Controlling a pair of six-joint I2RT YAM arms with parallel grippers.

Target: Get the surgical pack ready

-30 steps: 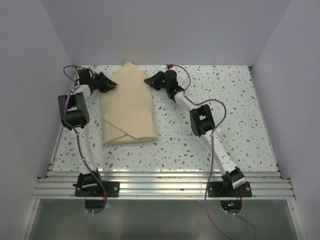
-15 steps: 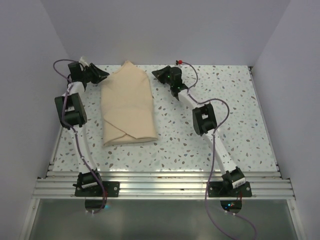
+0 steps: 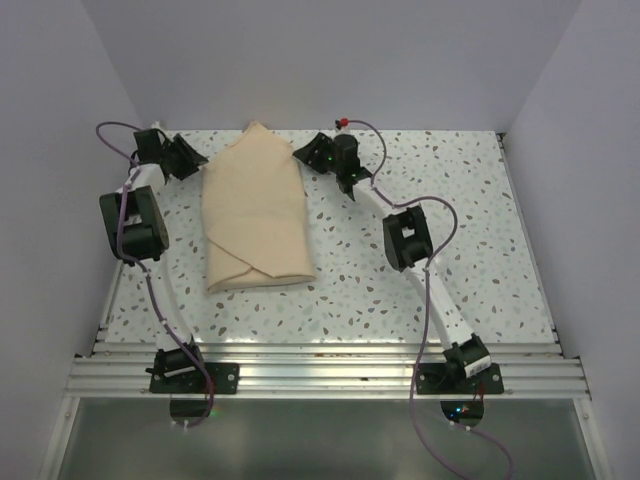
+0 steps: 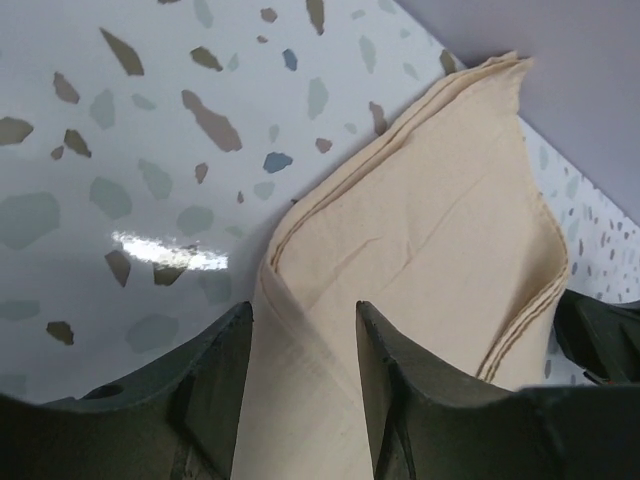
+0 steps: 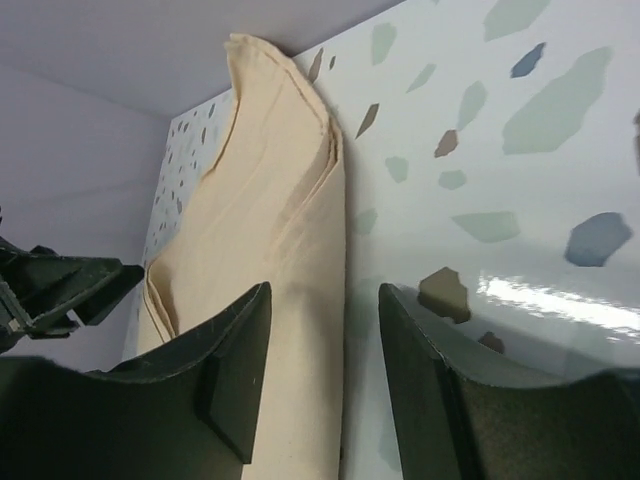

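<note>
Pack position: the surgical pack [image 3: 255,215] lies as a folded tan bundle on the speckled table [image 3: 450,200], left of centre, between the two arms. Its far end tapers to a point near the back wall.
Change, left: the left gripper [image 3: 193,160] has drawn back from the bundle's left edge, which it touched a second ago. It is now just beside the cloth and clear of it.
Change, right: the right gripper [image 3: 303,152] came off the right edge, swung outward, and is back near that edge.
Left hand state: fingers [image 4: 215,380] stand apart. Cloth shows beyond the gap, nothing pinched.
Right hand state: fingers [image 5: 235,370] are apart as well. The layered cloth edge lies ahead of them, not clamped.
Bundle itself: shape unchanged over the second. The near end is closed with crossed flaps; the far point is not folded over and its stacked hems show.
Reading: both side folds look released and holding. Judgement: the far point is the flap left to bring over.
Container: no steel tray or instruments are visible. If they are inside the wrap, the cloth hides them entirely, so contents cannot be confirmed.
</note>
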